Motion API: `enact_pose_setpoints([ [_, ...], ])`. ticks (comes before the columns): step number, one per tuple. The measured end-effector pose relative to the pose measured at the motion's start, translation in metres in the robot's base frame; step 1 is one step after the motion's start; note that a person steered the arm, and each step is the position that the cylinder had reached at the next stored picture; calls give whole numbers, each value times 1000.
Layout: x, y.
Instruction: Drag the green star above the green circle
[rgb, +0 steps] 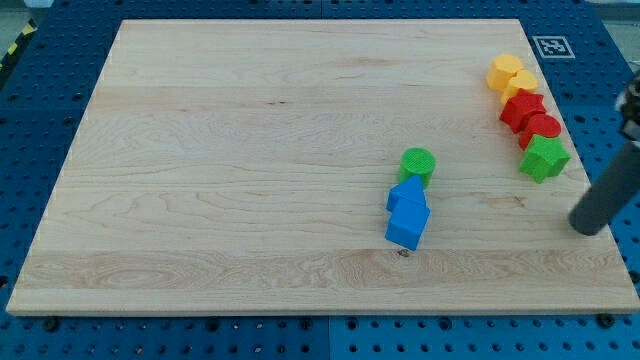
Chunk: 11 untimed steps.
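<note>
The green star (544, 158) lies near the board's right edge, at the lower end of a column of blocks. The green circle (418, 165) sits in the board's middle right, well to the star's left. My tip (589, 229) is the lower end of a dark rod that comes in from the view's right. It stands below and to the right of the green star, apart from it, near the board's right edge.
Two yellow blocks (511, 75), a red star (522, 108) and a red circle (542, 128) line up above the green star. Two blue blocks (408, 212) touch the green circle from below. The wooden board (250, 160) lies on a blue pegboard.
</note>
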<state>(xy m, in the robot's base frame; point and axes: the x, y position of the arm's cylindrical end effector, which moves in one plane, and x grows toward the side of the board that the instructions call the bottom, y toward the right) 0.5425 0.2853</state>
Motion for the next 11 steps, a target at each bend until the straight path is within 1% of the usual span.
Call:
enact_pose_setpoints([
  [1, -13, 44],
  [2, -41, 45],
  [3, -68, 29],
  [4, -78, 16],
  [8, -78, 9],
  [9, -78, -8],
  [10, -78, -10],
  [11, -79, -35],
])
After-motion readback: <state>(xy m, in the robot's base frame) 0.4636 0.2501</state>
